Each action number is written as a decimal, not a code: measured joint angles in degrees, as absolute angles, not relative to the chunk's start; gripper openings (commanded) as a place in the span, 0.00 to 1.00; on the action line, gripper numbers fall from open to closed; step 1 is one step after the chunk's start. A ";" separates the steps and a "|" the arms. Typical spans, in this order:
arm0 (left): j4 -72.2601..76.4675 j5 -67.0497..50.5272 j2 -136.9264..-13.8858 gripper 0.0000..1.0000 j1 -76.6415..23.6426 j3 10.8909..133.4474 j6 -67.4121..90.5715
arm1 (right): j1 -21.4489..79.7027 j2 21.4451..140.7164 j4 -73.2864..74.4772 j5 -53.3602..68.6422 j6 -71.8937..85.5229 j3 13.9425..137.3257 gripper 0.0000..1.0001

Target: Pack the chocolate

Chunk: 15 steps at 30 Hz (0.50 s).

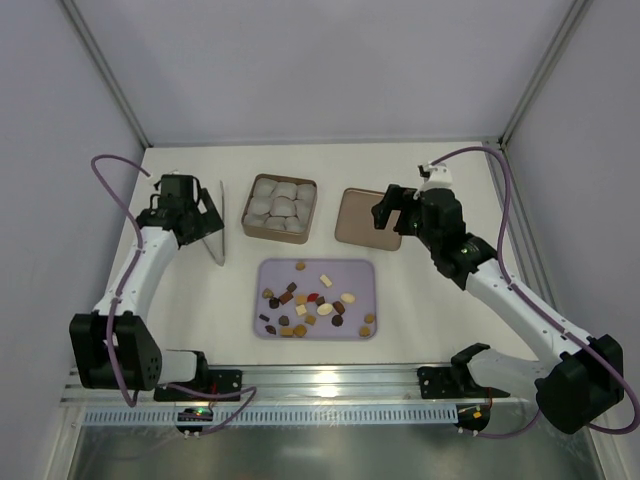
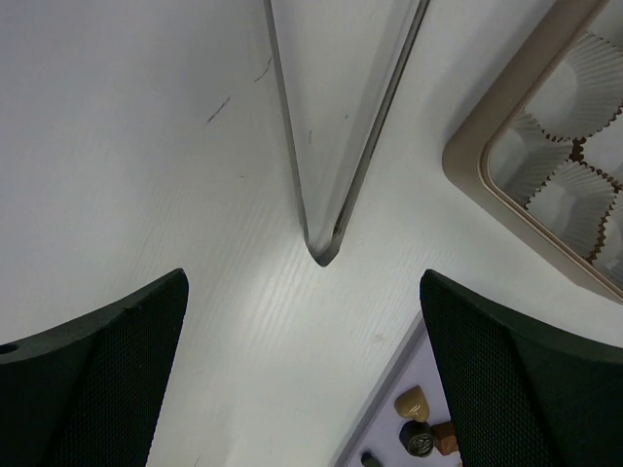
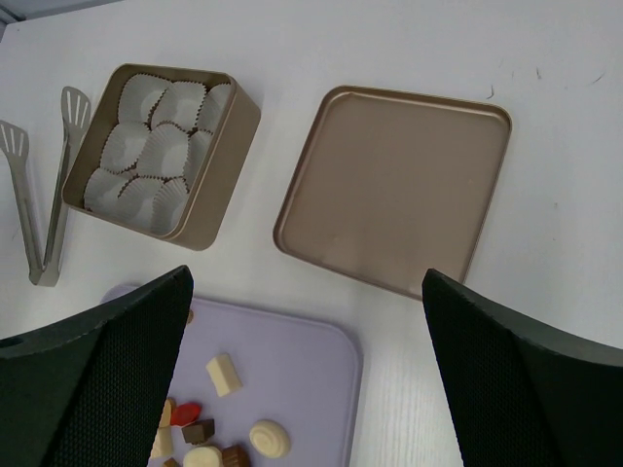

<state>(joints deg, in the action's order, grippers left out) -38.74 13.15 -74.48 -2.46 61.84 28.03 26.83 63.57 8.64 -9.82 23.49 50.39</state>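
The chocolate [image 1: 312, 300] is several small dark, caramel, cream and one red piece scattered on a lavender tray [image 1: 355, 272]. It also shows in the right wrist view [image 3: 224, 375], and a few pieces show in the left wrist view [image 2: 414, 401]. The brown square tin [image 1: 280, 208] holds pale paper cups. My left gripper [image 1: 203, 222] is open and empty over the metal tongs [image 1: 219, 230], left of the tin. My right gripper [image 1: 390, 210] is open and empty above the tin's lid [image 1: 362, 218].
The tongs [image 2: 341, 117] lie on the white table with their hinged end [image 2: 321, 248] between my left fingers. The tin [image 3: 161, 151], lid [image 3: 394, 190] and tongs [image 3: 44, 195] show in the right wrist view. Side walls enclose the table.
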 measured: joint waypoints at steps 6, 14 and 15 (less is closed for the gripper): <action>-38.04 12.93 -84.23 1.00 -1.80 66.39 27.64 | 26.83 63.57 8.60 -7.09 23.55 50.13 1.00; -35.81 13.13 -96.53 1.00 -1.54 72.27 26.52 | 26.83 63.57 8.27 -4.45 23.66 50.13 1.00; -35.66 13.13 -97.67 1.00 -1.45 72.71 26.37 | 26.83 63.57 8.27 -4.29 23.66 50.13 1.00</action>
<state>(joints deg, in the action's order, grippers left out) -35.66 13.13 -97.67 -1.45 72.71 26.37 26.83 63.57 8.27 -4.29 23.66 50.13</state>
